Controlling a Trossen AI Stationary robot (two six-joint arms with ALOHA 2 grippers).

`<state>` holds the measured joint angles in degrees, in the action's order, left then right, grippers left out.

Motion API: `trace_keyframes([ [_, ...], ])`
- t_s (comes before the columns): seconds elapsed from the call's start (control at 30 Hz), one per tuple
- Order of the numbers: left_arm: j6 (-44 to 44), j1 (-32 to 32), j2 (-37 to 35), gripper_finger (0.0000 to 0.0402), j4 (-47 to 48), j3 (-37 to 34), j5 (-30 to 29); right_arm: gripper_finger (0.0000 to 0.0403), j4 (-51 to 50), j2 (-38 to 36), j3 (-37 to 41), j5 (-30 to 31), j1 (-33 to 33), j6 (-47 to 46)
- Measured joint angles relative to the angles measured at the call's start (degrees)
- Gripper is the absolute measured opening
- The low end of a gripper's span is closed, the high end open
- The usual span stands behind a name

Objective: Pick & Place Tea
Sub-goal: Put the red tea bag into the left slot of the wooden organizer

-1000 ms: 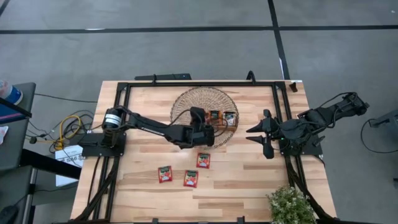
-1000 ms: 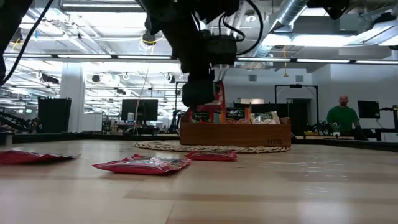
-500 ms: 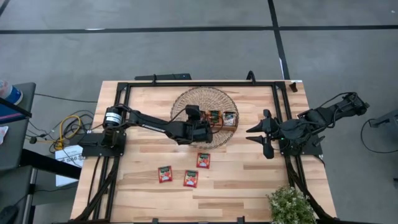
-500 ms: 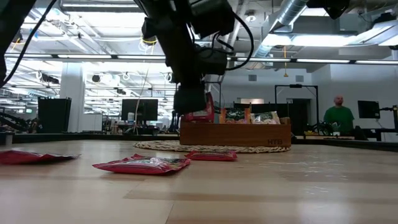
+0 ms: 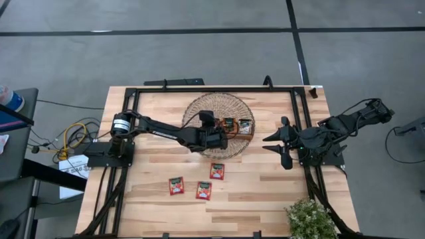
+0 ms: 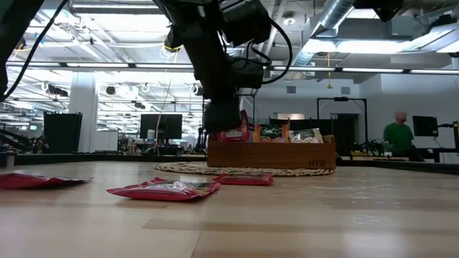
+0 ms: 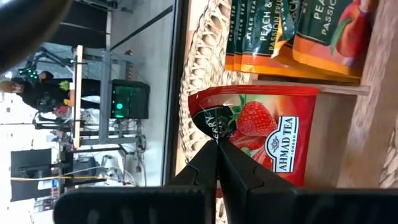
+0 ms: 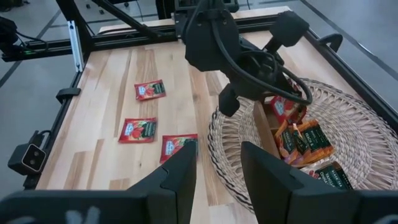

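My left gripper (image 5: 222,137) is shut on a red strawberry tea sachet (image 7: 267,134) over the left end of the brown wooden tray (image 6: 271,154). The tray stands on a round woven mat (image 5: 199,109). Its other compartments hold orange and greenish sachets (image 7: 292,34) standing upright. Three red sachets (image 5: 203,190) lie flat on the table nearer the front. At the table's right side, my right gripper (image 8: 217,168) waits open and raised, holding nothing. My left gripper pinches the sachet between its two fingertips at the dark band by one edge (image 7: 216,128). The fingers come slanting down from the table's left. The sachet stands on edge over the tray's left compartment (image 6: 233,132). Whether it touches the wood cannot be told.
A black frame (image 5: 199,89) runs around the tabletop. A small green plant (image 5: 309,219) stands at the near right corner. Bare wood lies between the loose sachets and the right arm. A person (image 6: 396,135) stands in the room far beyond the table.
My left gripper has moved a little toward the table's left side and down, rolling its wrist, still shut on the red sachet. The sachet has come down from above the tray to its left end.
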<state>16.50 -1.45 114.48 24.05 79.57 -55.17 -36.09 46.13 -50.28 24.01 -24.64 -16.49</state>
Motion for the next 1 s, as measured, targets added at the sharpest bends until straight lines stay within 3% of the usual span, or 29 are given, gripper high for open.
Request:
trace_keyframes([
  [0.33, 6.35, 0.37, 2.95, 0.0000, -2.09, -0.07, -0.12, 0.0118, 0.63, -0.02, 0.00, 0.04, 0.02, 0.00],
  [1.0, 6.24, 0.33, 2.97, 0.0000, -2.77, -0.07, -1.69, 0.0118, 1.02, -0.02, 0.00, 0.04, 0.00, 0.04],
])
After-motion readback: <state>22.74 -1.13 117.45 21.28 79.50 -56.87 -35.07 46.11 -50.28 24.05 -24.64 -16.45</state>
